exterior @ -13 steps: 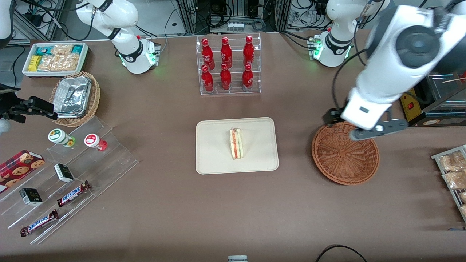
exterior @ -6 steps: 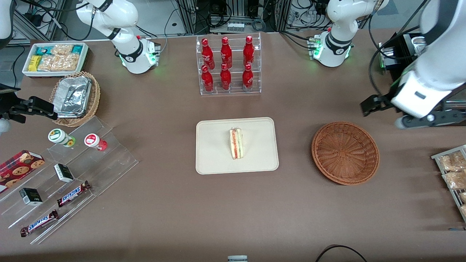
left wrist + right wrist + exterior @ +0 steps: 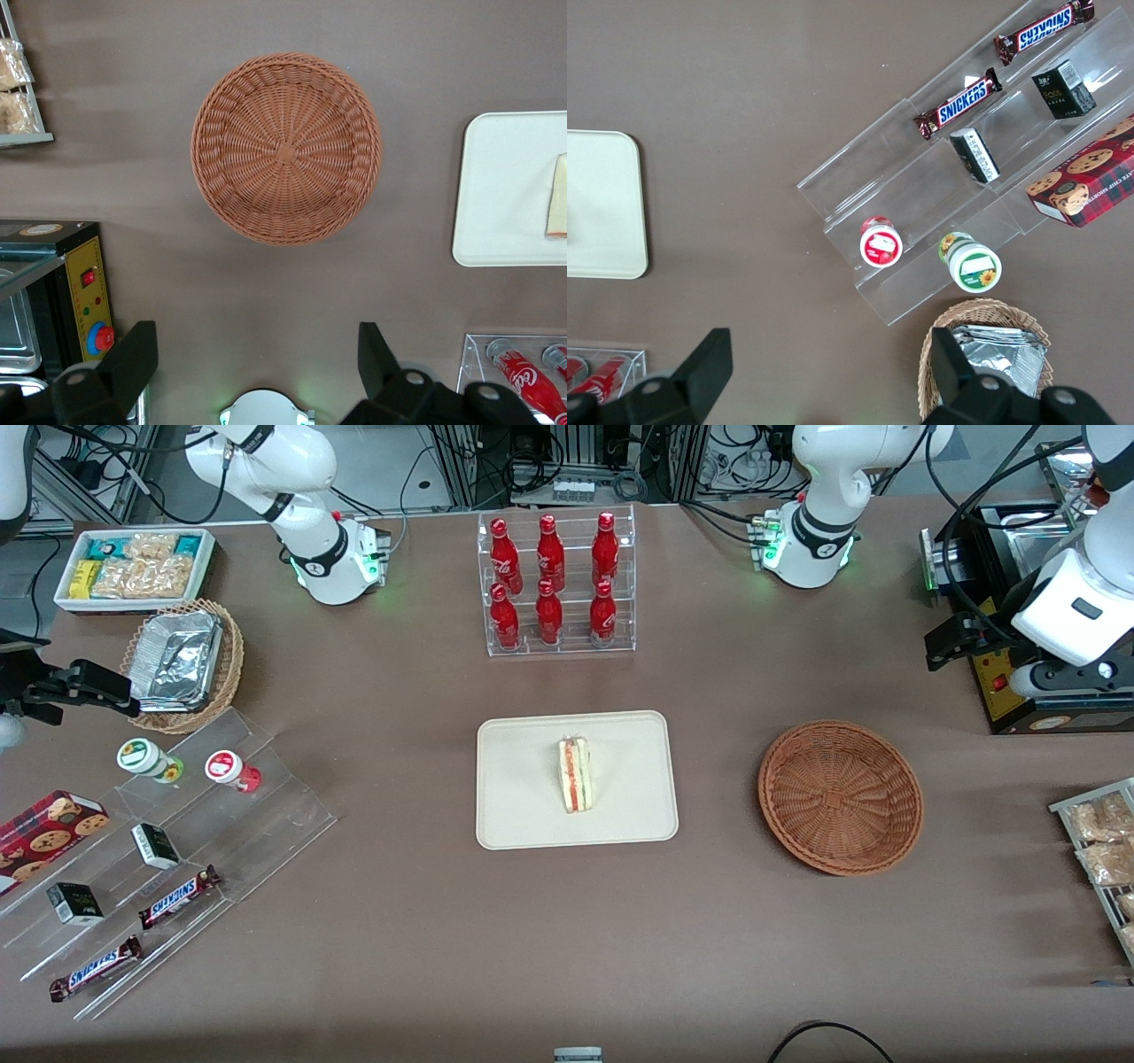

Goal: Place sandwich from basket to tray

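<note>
The sandwich [image 3: 576, 773] lies on the cream tray [image 3: 523, 797] at the table's middle, cut edge up. The reddish-brown basket [image 3: 840, 797] stands beside the tray toward the working arm's end, with nothing in it. My left gripper [image 3: 992, 660] is open and empty, held high over the table's working-arm end, farther from the front camera than the basket. In the left wrist view the gripper [image 3: 255, 354] has its fingers [image 3: 133, 363] spread wide, with the basket [image 3: 286, 146], the tray [image 3: 505, 186] and an edge of the sandwich [image 3: 558, 195] in sight.
A clear rack of red bottles [image 3: 556, 584] stands farther back than the tray. A black appliance with a yellow panel [image 3: 1028, 691] sits under the gripper. A rack of snack packets [image 3: 1103, 850], a foil-filled tan basket [image 3: 182, 660] and a clear snack shelf [image 3: 177, 841] line the table's ends.
My left gripper has moved from over the basket's rim toward the working arm's end and away from the front camera, still open and empty. Sandwich, tray and basket have not moved.
</note>
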Motion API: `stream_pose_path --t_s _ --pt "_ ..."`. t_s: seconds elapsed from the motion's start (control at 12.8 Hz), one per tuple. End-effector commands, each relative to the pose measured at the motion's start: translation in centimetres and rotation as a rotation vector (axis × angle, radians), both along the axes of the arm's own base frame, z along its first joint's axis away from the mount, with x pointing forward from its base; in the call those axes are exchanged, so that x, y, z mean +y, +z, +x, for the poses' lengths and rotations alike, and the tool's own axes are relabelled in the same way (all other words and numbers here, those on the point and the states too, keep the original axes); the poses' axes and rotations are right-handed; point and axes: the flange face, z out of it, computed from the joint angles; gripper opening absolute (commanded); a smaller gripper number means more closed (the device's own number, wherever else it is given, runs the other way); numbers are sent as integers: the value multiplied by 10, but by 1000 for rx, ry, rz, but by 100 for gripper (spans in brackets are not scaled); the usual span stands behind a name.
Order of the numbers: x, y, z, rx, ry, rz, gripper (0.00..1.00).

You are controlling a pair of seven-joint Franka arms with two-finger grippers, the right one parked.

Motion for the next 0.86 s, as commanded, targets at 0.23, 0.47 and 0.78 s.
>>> stream_pose_path --t_s 0.23,0.47,0.78 --pt "5 10 -11 -30 -20 -37 100" --pt "4 5 -2 -37 -21 -30 100" --pt "9 12 -2 -50 -18 -16 100"
